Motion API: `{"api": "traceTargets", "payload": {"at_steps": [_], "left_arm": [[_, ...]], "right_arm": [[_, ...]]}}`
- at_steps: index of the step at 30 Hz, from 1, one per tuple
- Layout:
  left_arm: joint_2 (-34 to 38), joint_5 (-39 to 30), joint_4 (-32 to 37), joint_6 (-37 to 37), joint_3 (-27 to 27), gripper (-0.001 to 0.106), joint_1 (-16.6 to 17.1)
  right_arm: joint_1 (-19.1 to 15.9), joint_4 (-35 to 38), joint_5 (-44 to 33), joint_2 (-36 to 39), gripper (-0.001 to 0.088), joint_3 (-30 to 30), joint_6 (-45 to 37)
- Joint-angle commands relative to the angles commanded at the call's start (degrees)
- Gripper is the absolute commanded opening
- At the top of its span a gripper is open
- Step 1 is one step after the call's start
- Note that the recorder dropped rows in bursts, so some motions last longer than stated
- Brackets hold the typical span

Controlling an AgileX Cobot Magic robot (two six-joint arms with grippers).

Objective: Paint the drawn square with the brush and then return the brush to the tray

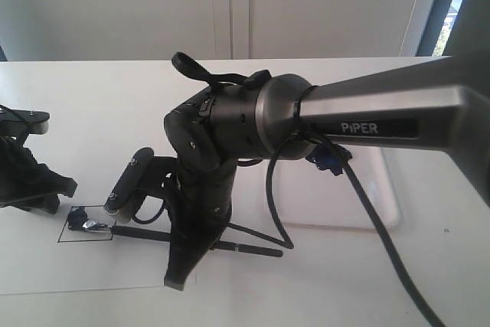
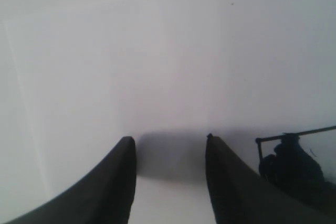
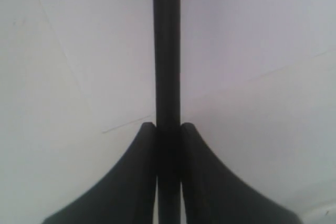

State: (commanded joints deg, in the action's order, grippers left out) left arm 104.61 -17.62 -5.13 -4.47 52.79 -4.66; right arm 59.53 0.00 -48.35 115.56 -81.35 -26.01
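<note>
On the white surface, near its left front, a paper sheet bears the drawn square, a thin black outline. Black paint covers part of the square's left side; the rest inside the outline is white.

The brush lies almost level just above the sheet. Its bristle end and silver ferrule are over the left part of the square, and its black handle runs right, past the right arm. Whether the bristles touch the paper cannot be told.

The right fingers point downward and pinch the brush handle between them, one on each side, with no gap showing in the right wrist view. The grip sits around mid-handle.

The left fingers are spread apart with nothing between them, above bare white sheet. They stand at the left edge of the scene, just beside the square, and do not touch the brush.

The tray sits to the right, behind the right arm and partly hidden by it, well apart from the square. A dark blue thing can be seen in it.
</note>
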Motion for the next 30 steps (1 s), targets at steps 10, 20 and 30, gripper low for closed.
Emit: {"api": "traceTargets", "payload": {"at_steps": [10,20,30], "left_arm": [[0.0,0.0,-0.1,0.0,0.0,0.048,0.0],[0.0,0.0,-0.1,0.0,0.0,0.048,0.0],[0.0,-0.1,-0.1,0.0,0.0,0.048,0.0]], "right_arm": [[0.0,1.7,-0.8,0.0,0.0,0.0,-2.5],[0.0,0.0,3.7,0.0,0.0,-0.1,-0.2],[0.0,-2.2,5.7,0.0,0.0,-0.1,1.8]]}}
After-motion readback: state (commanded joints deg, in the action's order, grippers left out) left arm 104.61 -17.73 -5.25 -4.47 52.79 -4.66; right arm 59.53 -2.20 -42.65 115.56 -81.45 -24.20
